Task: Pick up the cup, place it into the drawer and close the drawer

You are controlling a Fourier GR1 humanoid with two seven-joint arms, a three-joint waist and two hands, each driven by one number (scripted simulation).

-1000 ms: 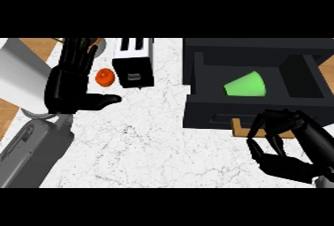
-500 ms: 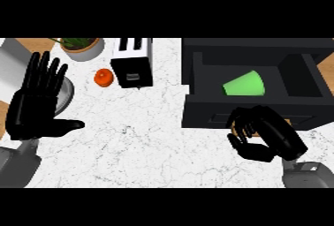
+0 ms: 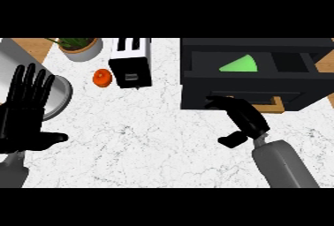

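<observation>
The green cup, a smooth tapered shape, already lies inside the open black drawer, so only the closing seems left. The right robot hand rests against the drawer's front, fingers relaxed and holding nothing, placed to push. The left robot hand rests open over the white marbled counter.

Desk: white marbled top. Far left corner: potted plant. Far edge, centre: black-and-white toaster, with an orange fruit just beside it on the left. Left edge: round grey vessel. Far right corner: black open drawer unit.
</observation>
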